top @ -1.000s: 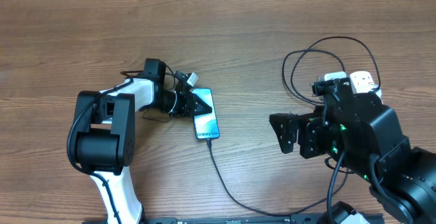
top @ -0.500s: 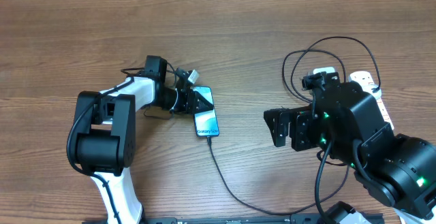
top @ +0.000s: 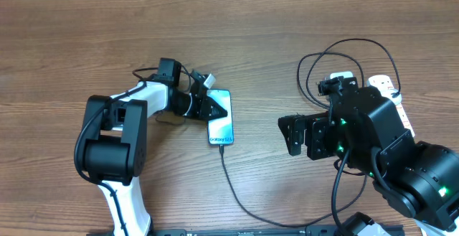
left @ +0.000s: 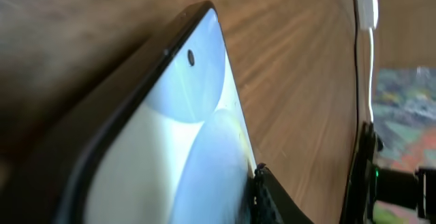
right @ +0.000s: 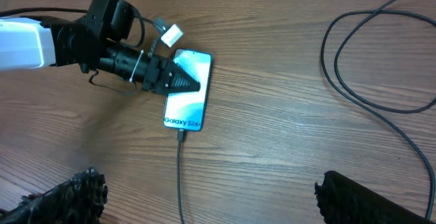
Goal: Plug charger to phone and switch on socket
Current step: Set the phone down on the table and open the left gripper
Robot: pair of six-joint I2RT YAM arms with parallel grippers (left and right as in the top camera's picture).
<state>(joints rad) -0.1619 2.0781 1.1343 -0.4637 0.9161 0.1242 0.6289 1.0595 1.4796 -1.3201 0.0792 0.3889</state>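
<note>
The left fingers [right: 176, 81] look pinched on the far end of the phone [top: 222, 125], left of middle on the table [top: 287, 35], so a tug could pop its cable [right: 179, 183] out; the right fingers [right: 344, 197] hang wide open.

the socket [top: 385, 85] is mostly hidden behind the right arm [top: 373, 132]; only a white end shows. in the left wrist view the phone [left: 170, 135] is blurred and cut off below. whether the left hand [right: 184, 82] grips it is unclear.

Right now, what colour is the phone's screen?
The phone has a light blue screen with dark writing. The right wrist view shows it best.
</note>
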